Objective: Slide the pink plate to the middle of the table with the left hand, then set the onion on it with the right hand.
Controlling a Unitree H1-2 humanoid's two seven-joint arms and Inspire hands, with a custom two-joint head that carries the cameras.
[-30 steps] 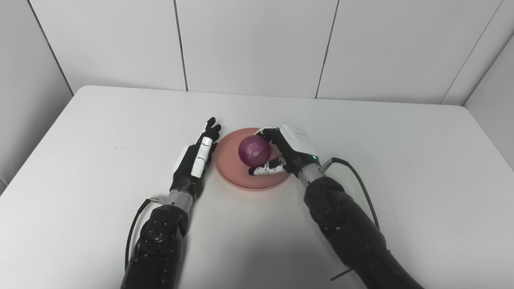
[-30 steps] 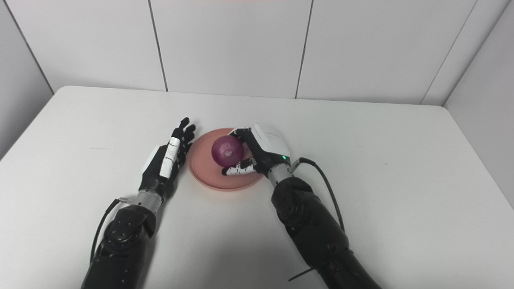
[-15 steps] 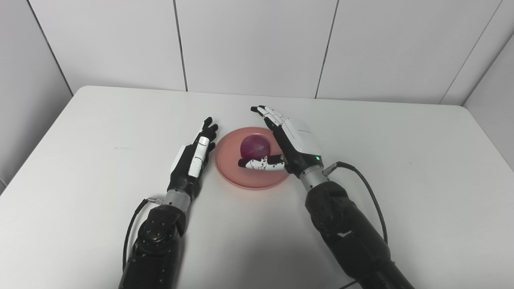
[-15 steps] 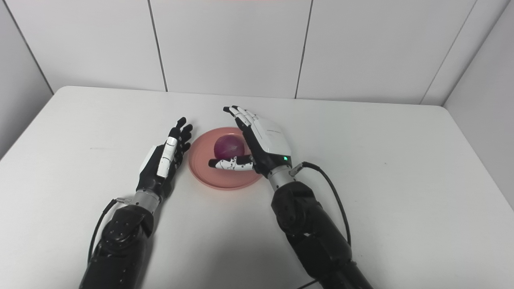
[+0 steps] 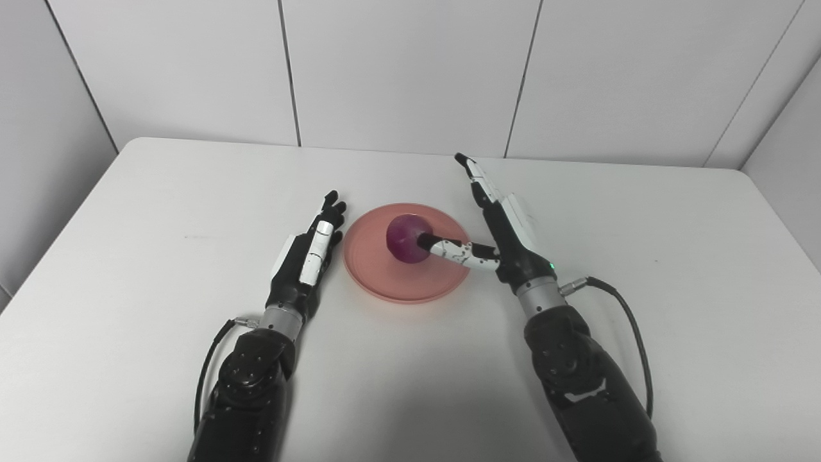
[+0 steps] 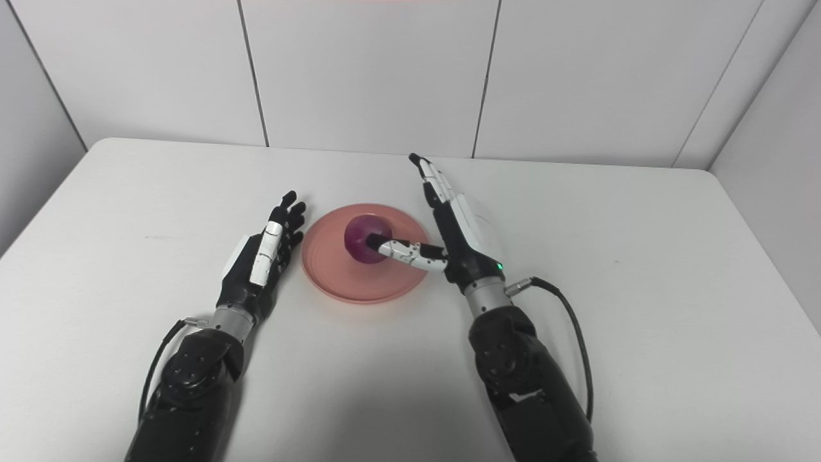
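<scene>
1 onion [image 5: 406, 238] on 1 pink plate [image 5: 385, 282], between both hands | right hand [image 5: 510, 234] spread, empty, thumb tip at onion | left hand [image 5: 308, 256] flat, empty, just left of plate | counter [image 5: 160, 212]

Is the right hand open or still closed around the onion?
Open. The right hand has its fingers stretched straight, off the onion, which sits on the pink plate; only the thumb reaches toward it.

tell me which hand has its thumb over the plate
The right hand: its thumb reaches over the pink plate to the onion. The left hand lies beside the plate.
</scene>
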